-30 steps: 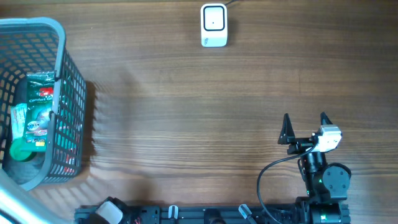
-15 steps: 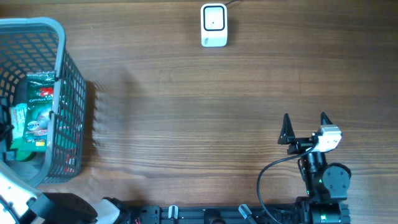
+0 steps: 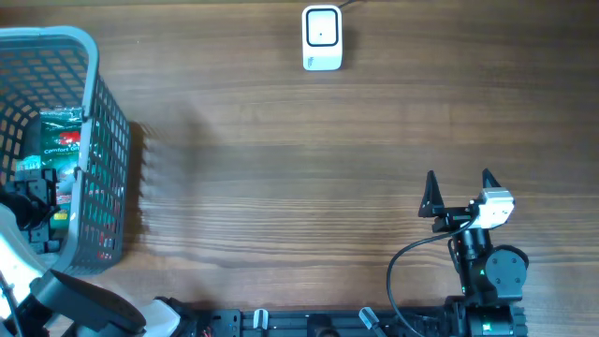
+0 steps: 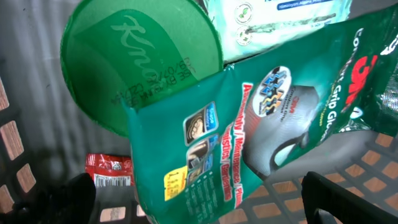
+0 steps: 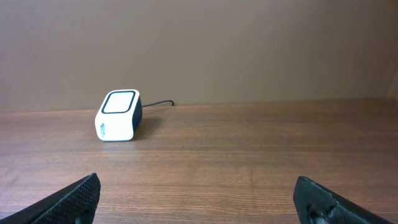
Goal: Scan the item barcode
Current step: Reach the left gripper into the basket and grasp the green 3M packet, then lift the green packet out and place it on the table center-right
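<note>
As overhead sees it, wood table point(image 3: 281, 187) holds white scanner point(image 3: 322, 37) far side, grey basket point(image 3: 94, 112) left. Left wrist: my left gripper point(image 4: 199, 208) wide above green packet point(image 4: 261, 124), green lid point(image 4: 137, 56) in basket. Right wrist: my right gripper point(image 5: 199, 199) wide, facing scanner, brown wall point(image 5: 199, 50).

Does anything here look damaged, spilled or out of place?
Nothing stands out. The green glove packet overlaps the round green lid inside the grey plastic basket; the white barcode scanner sits upright.
</note>
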`<state>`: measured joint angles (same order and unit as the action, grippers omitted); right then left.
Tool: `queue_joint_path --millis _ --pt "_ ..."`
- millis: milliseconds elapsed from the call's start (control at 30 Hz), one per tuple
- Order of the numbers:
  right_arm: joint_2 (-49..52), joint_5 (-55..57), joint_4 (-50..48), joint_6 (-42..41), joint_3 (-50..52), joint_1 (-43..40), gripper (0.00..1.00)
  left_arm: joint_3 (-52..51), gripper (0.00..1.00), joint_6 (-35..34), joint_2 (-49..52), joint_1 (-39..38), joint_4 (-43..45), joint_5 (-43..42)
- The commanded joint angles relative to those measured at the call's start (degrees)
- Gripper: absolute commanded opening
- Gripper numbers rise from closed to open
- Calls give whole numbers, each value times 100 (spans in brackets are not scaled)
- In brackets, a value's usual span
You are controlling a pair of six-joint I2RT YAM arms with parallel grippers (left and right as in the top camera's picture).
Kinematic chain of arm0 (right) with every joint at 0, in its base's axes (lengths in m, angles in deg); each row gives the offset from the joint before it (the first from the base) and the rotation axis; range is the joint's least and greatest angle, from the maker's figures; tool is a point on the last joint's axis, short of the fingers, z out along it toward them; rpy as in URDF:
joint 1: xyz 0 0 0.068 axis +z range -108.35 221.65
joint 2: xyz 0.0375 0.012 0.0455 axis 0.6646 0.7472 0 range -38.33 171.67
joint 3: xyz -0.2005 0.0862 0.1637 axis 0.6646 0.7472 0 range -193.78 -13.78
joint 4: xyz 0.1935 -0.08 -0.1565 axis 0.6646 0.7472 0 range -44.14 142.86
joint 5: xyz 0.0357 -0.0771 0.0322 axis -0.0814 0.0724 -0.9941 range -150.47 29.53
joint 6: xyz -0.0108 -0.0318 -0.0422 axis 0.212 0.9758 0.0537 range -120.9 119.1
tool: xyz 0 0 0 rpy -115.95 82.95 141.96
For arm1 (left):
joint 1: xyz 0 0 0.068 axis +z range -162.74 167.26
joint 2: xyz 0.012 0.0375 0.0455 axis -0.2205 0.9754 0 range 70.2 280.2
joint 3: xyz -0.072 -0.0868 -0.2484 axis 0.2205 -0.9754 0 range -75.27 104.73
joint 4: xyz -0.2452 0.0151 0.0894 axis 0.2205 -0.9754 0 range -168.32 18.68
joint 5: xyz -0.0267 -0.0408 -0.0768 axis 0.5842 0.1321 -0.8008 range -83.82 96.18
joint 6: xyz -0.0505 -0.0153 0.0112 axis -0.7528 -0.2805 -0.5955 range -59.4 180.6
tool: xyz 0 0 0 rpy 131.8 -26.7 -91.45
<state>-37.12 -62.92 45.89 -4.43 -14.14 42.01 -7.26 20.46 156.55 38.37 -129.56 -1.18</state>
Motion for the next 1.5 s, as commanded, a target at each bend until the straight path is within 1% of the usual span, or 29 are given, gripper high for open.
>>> queue_joint_path --millis 0,200,367,467,600,633,667,700,733,767,900,1033,1133,1267,1300,1367,1467 --pt "-28 96 -20 52 4 22 100 -160 100 70 -28 11 136 -11" --pt "-28 96 -20 52 4 22 100 -442 100 70 55 11 411 -142" --pt "-28 96 -20 52 4 22 100 -444 100 70 256 -26 671 -507" --pt "-28 96 -20 52 4 22 100 -444 100 70 481 -256 975 -507" --pt "-28 96 -20 50 4 22 100 -444 100 68 868 -754 1493 -514" --pt "-28 96 -20 52 4 22 100 -444 93 70 964 -927 1674 -531" --pt "-28 96 -20 50 4 22 100 -444 68 72 1010 -1047 1781 -527" --pt "-28 96 -20 52 4 22 100 -444 38 72 1021 -1182 1910 -525" --pt "-28 96 -20 50 4 22 100 -442 15 72 1019 -1274 2022 -525" --pt "-28 96 -20 50 4 22 100 -437 4 70 1005 -1331 2114 -527" --pt "-28 96 -20 52 4 22 100 -275 4 72 876 -1298 2216 -531" --pt "-28 96 -20 50 4 22 100 273 4 72 365 -1095 1825 -529" --pt "-28 96 -20 50 4 22 100 857 4 70 -345 -896 1384 -531" --pt "-28 96 -20 52 4 22 100 1351 4 70 -1283 -807 990 -529" --pt "-28 96 -20 52 4 22 100 1388 4 70 -1464 -807 968 -529" --pt "-28 96 -20 50 4 22 100 1399 4 66 -2131 -809 885 -649" --pt "-28 96 -20 52 4 22 100 1399 4 68 -2704 -809 645 -1078"
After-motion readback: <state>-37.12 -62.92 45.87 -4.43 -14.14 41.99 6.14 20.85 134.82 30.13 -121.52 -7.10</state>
